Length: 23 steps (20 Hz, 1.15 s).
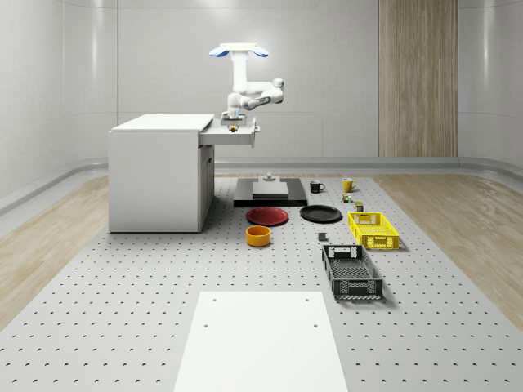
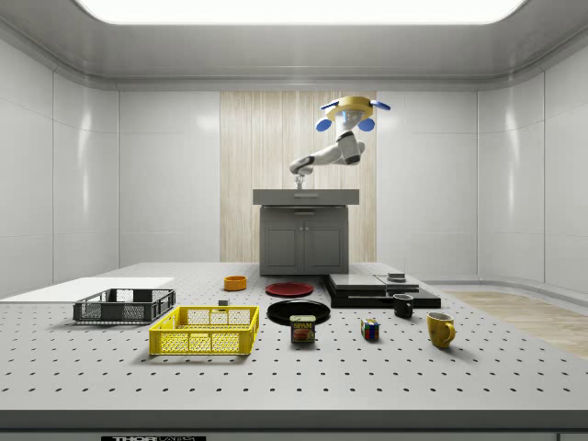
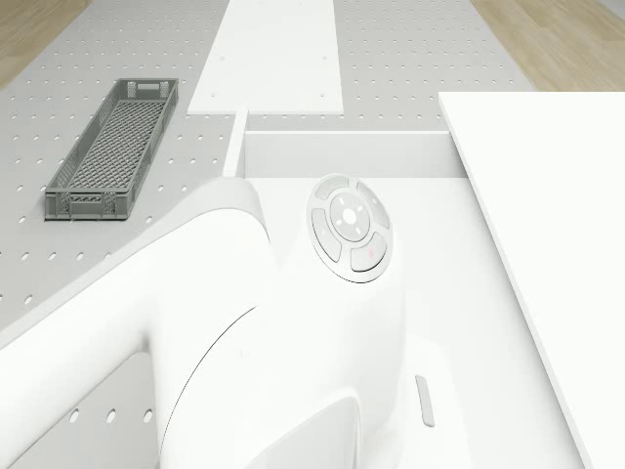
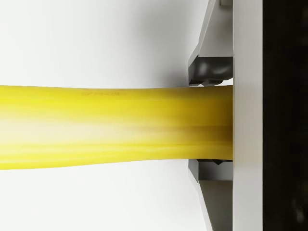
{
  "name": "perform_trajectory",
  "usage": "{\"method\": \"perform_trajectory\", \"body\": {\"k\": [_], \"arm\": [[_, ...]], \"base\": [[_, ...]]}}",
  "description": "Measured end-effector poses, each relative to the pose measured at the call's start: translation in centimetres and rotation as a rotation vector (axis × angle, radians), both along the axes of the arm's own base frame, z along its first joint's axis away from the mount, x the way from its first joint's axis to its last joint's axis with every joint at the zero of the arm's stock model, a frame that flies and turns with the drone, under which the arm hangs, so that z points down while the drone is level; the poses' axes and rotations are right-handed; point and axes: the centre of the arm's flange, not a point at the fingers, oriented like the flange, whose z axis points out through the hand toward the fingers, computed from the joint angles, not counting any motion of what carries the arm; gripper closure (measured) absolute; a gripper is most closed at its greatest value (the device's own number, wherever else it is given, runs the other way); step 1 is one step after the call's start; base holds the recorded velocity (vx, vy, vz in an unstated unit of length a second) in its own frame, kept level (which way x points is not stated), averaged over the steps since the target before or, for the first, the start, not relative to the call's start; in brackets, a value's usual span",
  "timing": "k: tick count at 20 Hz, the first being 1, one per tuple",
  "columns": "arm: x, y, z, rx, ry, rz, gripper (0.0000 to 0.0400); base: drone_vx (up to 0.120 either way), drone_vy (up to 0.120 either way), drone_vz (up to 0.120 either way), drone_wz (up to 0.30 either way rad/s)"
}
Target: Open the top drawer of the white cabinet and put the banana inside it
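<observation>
While hovering above the pulled-out top drawer (image 1: 231, 133) of the white cabinet (image 1: 159, 175), drone (image 1: 239, 51) reaches arm down into it.
Pincer (image 4: 211, 120) clamped on banana (image 4: 110, 126), fingers (image 4: 209, 71) either side of it; banana sits low in the drawer at pincer tip (image 1: 234, 126).

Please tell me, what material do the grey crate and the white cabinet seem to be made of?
Grey crate: probably moulded plastic, matte, judging by its perforated lattice walls and floor. White cabinet: smooth, uniformly white panels, perhaps painted wood or laminate; no grain or seams settle which.
</observation>
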Motion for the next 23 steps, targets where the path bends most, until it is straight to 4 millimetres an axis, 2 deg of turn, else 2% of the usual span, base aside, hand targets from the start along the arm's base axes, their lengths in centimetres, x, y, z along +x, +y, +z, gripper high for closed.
{"method": "perform_trajectory", "body": {"k": [1, 4, 6, 8, 13, 23], "arm": [[0.0, 0.0, 0.2, 0.000, 0.000, 0.000, 0.0207], [0.0, 0.0, 0.6, 0.002, 0.001, -0.002, 0.0107], [0.0, 0.0, 0.8, 0.004, 0.001, -0.003, 0.0065], [0.0, 0.0, 0.9, 0.005, 0.002, -0.003, 0.0039], [0.0, 0.0, 0.1, 0.006, 0.002, -0.004, 0.0011], [0.0, 0.0, -1.4, 0.007, 0.003, -0.005, 0.0001]], "base": [[0.000, 0.000, 0.000, 0.000], [0.000, 0.000, 0.000, 0.000], [0.000, 0.000, 0.000, 0.000], [0.000, 0.000, 0.000, 0.000], [0.000, 0.000, 0.000, 0.000], [0.000, 0.000, 0.000, 0.000]]}}
